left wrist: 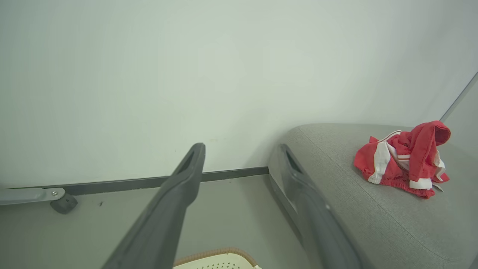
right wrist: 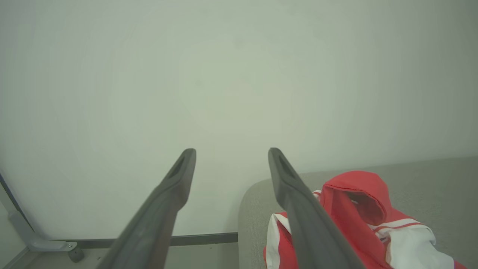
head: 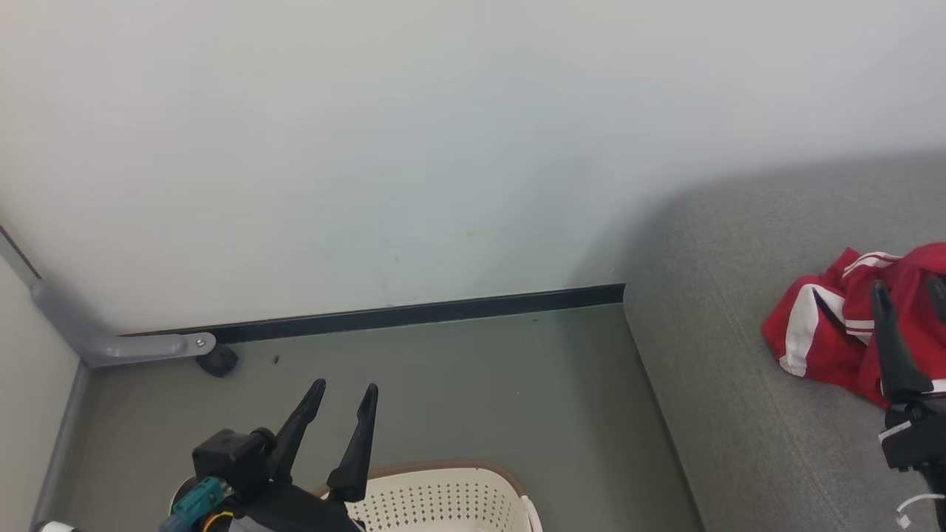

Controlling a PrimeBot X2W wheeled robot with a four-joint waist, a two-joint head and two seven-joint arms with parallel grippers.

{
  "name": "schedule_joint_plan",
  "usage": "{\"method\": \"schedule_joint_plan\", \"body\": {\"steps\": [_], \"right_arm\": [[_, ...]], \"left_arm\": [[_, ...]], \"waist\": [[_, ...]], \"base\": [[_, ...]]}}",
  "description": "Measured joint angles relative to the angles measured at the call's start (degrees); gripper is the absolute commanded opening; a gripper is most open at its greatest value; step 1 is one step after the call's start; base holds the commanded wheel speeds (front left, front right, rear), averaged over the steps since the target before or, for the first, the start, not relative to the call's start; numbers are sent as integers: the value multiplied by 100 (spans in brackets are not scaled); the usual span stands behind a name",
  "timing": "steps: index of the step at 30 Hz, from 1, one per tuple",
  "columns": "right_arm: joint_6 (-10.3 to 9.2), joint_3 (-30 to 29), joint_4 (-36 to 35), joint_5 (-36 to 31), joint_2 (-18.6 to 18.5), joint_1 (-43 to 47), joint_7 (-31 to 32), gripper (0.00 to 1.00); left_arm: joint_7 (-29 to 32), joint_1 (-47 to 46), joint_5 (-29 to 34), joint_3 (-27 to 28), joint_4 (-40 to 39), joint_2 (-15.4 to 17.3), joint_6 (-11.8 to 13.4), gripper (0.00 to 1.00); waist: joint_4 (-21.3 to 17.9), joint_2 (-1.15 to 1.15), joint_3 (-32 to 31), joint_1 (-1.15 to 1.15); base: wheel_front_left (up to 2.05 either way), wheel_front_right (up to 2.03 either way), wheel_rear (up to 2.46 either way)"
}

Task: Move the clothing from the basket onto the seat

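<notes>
As the arms stand: both grippers hold nothing.
Left gripper (head: pixel 344 386): lower left of the head view, jaws apart, fingers over the basket's far rim and pointing at the wall.
Basket (head: pixel 443 502): cream plastic with rows of small holes and a brown rim, on the floor just left of the seat; its far end alone is in view, at the bottom edge.
Floor (head: pixel 480 384): grey-green, with a few dark specks.
Right gripper (head: pixel 907 287): right edge of the head view, jaws apart, fingers rising in front of the clothing; contact cannot be told.
Clothing (left wrist: pixel 403 160): on the seat, well apart from the basket; red fabric, white stripes and trim, bunched in a heap with one fold standing up like a hood; a small pale tab at the lower edge, too small to read.
Seat (head: pixel 739 414): grey upholstery, rounded corner, stitched seam.
Frame leg (head: pixel 111 343): grey, on a black caster (head: pixel 218 360), far left corner.
Skirting (head: pixel 443 312): dark strip.
Wall (head: pixel 443 148): pale, plain.
</notes>
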Motion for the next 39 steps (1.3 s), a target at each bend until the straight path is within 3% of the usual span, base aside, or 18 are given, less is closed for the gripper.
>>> {"method": "schedule_joint_plan", "body": {"steps": [13,18,27,39], "right_arm": [[-316,-267,-865,-155,514,983,0,100],[-435,-300,-1035,-198,891,1539,1,100],[-403,-85,-1026,-556,1163,1579,0,100],[-325,-45,-971,-860,1385,1574,1,100]], "left_arm": [[-222,315,-31,265,20,20,196,100],[-334,327,-30,453,62,-20,245,100],[-475,577,10,812,204,-37,296,100],[-542,722,71,1127,238,-133,301,100]], "waist": [[460,1,-30,1],[636,1,-24,1],[895,1,-64,1],[962,1,-78,0]], "base": [[0,0,0],[0,0,0],[0,0,0],[0,0,0]]}}
